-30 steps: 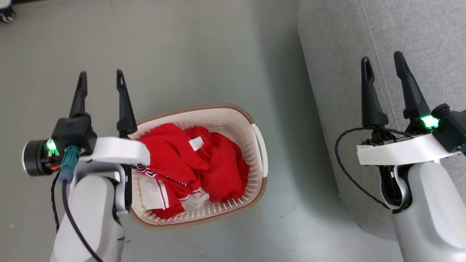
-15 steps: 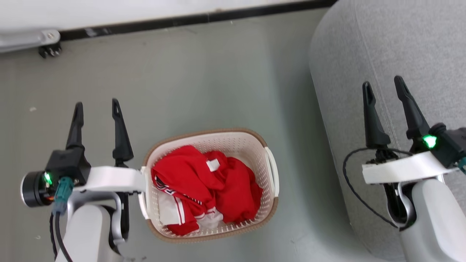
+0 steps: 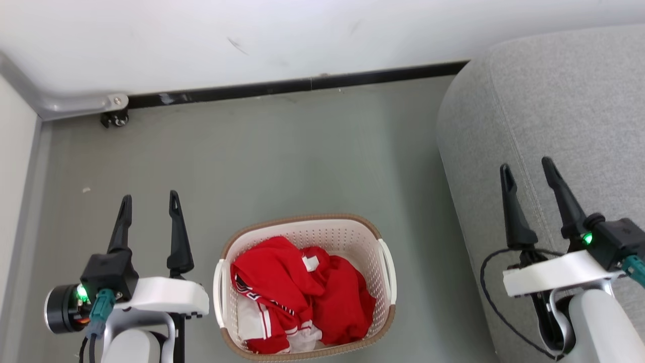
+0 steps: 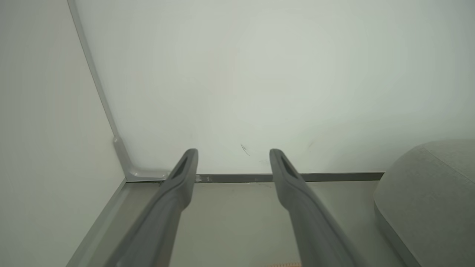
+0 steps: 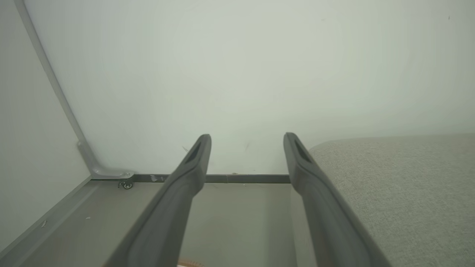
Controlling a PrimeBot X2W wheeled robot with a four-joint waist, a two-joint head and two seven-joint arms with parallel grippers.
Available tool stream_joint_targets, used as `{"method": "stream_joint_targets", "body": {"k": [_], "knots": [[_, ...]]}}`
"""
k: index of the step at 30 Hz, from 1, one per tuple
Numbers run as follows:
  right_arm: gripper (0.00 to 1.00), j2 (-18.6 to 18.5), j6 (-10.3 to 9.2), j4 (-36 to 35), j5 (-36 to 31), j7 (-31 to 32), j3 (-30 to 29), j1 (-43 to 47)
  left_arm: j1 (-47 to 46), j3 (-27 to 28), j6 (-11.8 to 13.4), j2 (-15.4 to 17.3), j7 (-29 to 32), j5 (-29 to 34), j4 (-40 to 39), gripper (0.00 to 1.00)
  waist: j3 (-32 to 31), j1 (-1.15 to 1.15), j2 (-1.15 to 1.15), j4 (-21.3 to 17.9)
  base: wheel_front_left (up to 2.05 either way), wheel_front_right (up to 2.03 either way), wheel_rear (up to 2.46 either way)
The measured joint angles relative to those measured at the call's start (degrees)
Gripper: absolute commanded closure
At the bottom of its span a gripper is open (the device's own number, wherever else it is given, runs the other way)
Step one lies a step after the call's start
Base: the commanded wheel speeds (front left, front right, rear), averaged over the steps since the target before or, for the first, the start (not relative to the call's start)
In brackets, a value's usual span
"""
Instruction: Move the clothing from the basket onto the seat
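Clothing (image 3: 302, 297) heaped in basket (image 3: 302, 221), lower centre. Left gripper (image 3: 149, 195) and right gripper (image 3: 525, 164) spread, empty. Topmost fold to be pinched deep, lifted clear of rim before seat (image 3: 554, 126) is approached.

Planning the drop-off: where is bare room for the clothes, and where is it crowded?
The seat is bare on top from its rounded edge back to the wall. The floor between basket and wall is bare too. Crowded: the basket, heaped with clothing, beside the open left pincer.
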Motion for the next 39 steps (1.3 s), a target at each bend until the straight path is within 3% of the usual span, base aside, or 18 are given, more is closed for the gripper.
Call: {"method": "stream_joint_targets", "body": {"k": [21, 39], "knots": [[0.0, 1.6, 0.0, -2.3, -1.7, 3.9, -1.9, 9.1, 9.4, -0.4, -1.0, -0.4, 0.0, 0.0, -0.1, 0.0, -9.4, 0.0, 0.0, 1.9, 0.0, 0.0, 0.0], [0.0, 2.9, 0.0, -6.5, -2.6, 6.6, -3.4, 14.7, 12.8, -1.1, -2.0, -0.3, 0.0, 0.1, -0.3, 0.0, -13.6, 0.0, 0.0, 2.3, 0.0, 0.0, 0.0]]}}
